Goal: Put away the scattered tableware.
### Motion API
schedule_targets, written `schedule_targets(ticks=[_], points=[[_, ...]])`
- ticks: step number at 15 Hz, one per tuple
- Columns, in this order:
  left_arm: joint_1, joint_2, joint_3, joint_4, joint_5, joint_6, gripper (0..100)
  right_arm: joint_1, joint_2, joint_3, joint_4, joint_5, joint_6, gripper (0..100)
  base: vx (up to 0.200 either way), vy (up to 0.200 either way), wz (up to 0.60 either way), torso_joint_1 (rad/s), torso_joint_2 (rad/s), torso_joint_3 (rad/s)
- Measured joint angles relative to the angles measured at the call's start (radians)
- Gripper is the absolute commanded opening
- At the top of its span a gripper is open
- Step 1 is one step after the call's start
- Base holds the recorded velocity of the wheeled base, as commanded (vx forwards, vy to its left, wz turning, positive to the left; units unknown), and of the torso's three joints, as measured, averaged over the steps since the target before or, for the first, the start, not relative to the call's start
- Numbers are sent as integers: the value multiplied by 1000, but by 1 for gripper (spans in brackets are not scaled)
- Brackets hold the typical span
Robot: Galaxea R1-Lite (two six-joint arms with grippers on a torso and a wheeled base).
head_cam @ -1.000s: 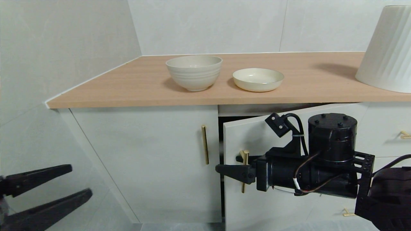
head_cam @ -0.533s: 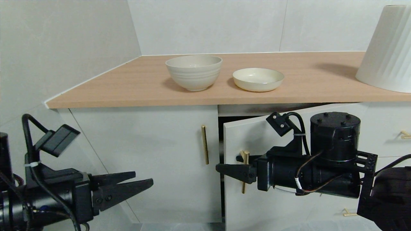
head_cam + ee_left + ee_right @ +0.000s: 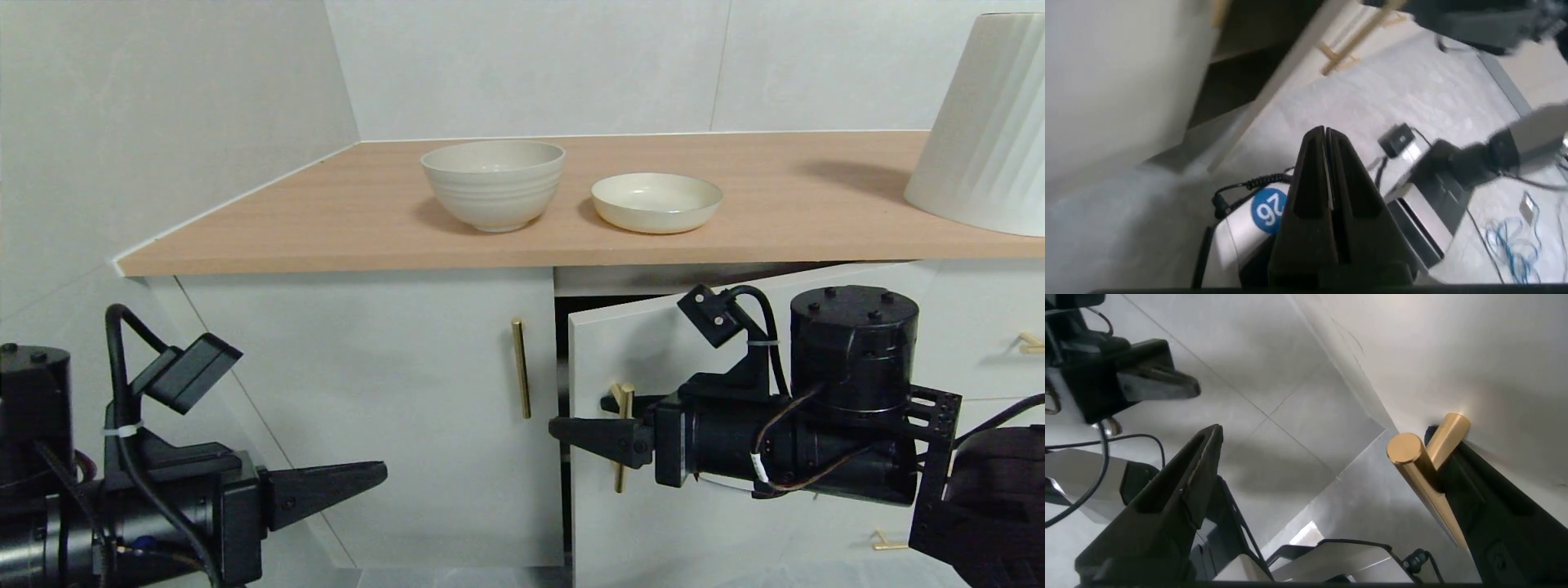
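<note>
26 on blue round sticker (image 3: 1266,211), white casing (image 3: 1239,237)

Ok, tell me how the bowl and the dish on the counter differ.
The bowl is deep and tall; the dish is shallow and low. The bowl has ridges around its side; the dish looks smooth. Both are pale and sit upright on the wooden counter, side by side but apart.

We see both arms finished in matte black. The right arm's cylindrical joint housing (image 3: 853,327) has small screws on top. A boxy wrist camera (image 3: 707,315) sits on a bracket, its black cable (image 3: 766,320) cinched by a white tie (image 3: 761,344). The left gripper (image 3: 380,472) has tapered, wedge-shaped fingers.
</note>
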Motion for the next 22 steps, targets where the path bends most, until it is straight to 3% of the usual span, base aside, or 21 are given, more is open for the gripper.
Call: schedule_targets(ticks=[3,4,6,10,13,17,19,22], points=[[-58,10,-14,-3,3,9,0,1,0,2,-1,0,0,100,0,0,0,0,0,0],[-71,19,-18,-28,3,33,0,1,0,2,-1,0,0,100,0,0,0,0,0,0],[-83,58,-22,-103,4,77,0,1,0,3,-1,0,1,100,0,0,0,0,0,0],[-95,248,-44,-371,5,93,0,-1,-3,5,0,0,3,100,0,0,0,0,0,0],[-148,429,-26,-660,48,63,0,-3,-4,5,0,0,4,100,0,0,0,0,0,0],[-237,677,-14,-990,247,15,0,-3,-4,10,-2,0,4,100,0,0,0,0,0,0],[-268,769,-25,-1082,284,8,0,-3,-4,14,-3,1,3,100,0,0,0,0,0,0],[-287,851,-66,-1104,335,4,0,-3,-3,16,-3,1,3,100,0,0,0,0,0,0]])
